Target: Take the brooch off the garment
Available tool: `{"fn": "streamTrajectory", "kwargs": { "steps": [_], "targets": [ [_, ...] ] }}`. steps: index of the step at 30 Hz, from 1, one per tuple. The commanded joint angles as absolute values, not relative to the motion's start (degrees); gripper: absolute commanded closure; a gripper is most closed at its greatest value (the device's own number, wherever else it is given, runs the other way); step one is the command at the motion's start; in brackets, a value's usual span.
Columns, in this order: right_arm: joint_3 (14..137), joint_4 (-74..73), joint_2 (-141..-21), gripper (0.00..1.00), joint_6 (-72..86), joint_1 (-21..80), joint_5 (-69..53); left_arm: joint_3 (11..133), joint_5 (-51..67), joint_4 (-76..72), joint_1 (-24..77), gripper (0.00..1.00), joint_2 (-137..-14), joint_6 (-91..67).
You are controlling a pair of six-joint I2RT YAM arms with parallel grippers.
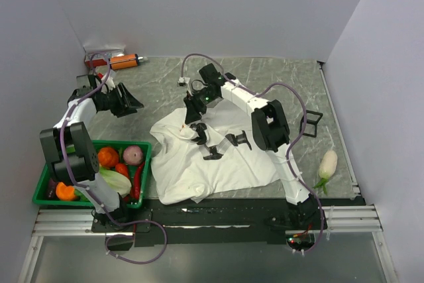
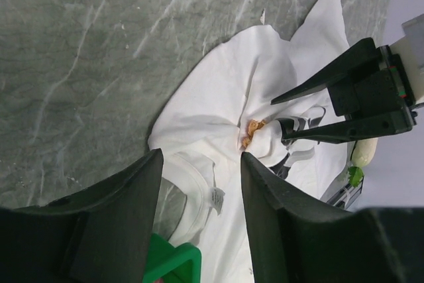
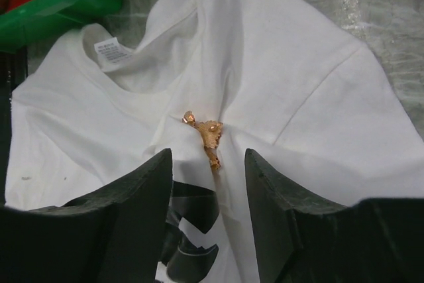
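The brooch is pinned in a pucker of the garment, near the collar, at 10 o'clock on the cloth. The right hand hovers over it, partly open and empty. The left hand, also open and empty, hangs well apart.

We judge that closing could pinch cloth together with the brooch, and the unrestrained garment could then lift.

The basket, at 8 o'clock on the counter, holds an orange fruit, an onion and other vegetables.

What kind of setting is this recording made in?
Likely a lab robot test cell: plain walls box in a marble-patterned table, and staged props, a green basket of produce and a white garment, lie on it.
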State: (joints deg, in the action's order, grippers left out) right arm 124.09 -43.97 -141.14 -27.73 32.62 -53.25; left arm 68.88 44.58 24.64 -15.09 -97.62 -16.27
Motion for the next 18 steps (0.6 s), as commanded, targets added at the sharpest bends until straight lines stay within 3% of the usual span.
{"fn": "streamTrajectory", "kwargs": {
  "steps": [1,18],
  "targets": [
    [127.01,-44.31,-141.76,0.47,-23.13,32.87,-56.60,68.29,47.02,22.68,-15.38,0.44,-93.87,-17.23],
    [126.39,-39.55,-146.25,0.48,-7.03,34.19,-50.62,66.09,47.20,22.41,-15.38,0.44,-92.02,-17.31]
  ]
}}
